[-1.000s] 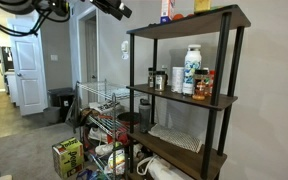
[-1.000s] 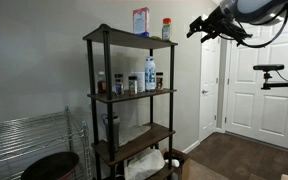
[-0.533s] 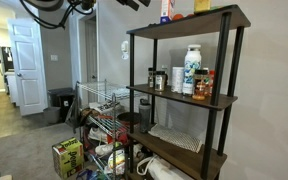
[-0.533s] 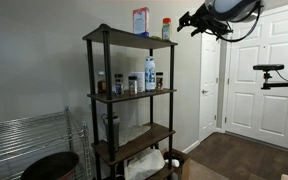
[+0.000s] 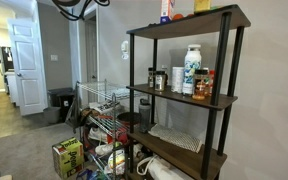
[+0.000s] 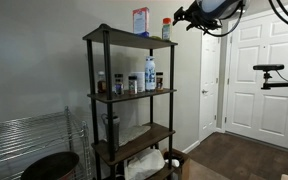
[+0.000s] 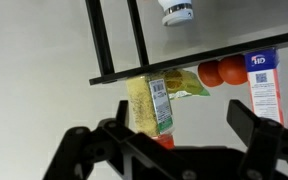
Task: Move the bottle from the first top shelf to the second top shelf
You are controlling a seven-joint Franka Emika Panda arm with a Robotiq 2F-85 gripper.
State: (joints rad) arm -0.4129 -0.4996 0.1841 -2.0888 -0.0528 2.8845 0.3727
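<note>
The bottle (image 6: 166,28) is slim and yellow with a red cap. It stands near the end of the first top shelf (image 6: 124,38), next to a blue-and-white box (image 6: 141,20). My gripper (image 6: 184,17) is open and hovers just beside the bottle at cap height. The wrist view is upside down. There the bottle (image 7: 149,104) lies between my open fingers (image 7: 182,115), closer to one finger and untouched. The second top shelf (image 6: 134,95) below holds a white jug (image 6: 150,73) and small jars. The rack also shows in an exterior view (image 5: 184,22), where my gripper is out of frame.
The second shelf (image 5: 179,98) carries the white jug (image 5: 191,70), spice jars (image 5: 204,85) and dark jars (image 5: 156,78). A wire rack with clutter (image 5: 99,115) stands beside the shelf unit. White doors (image 6: 254,70) and a camera on a mount (image 6: 274,78) are behind the arm.
My gripper has moved toward the rack, from well off to the side to right beside the bottle on the top shelf. It stays open. The bottle has not moved.
</note>
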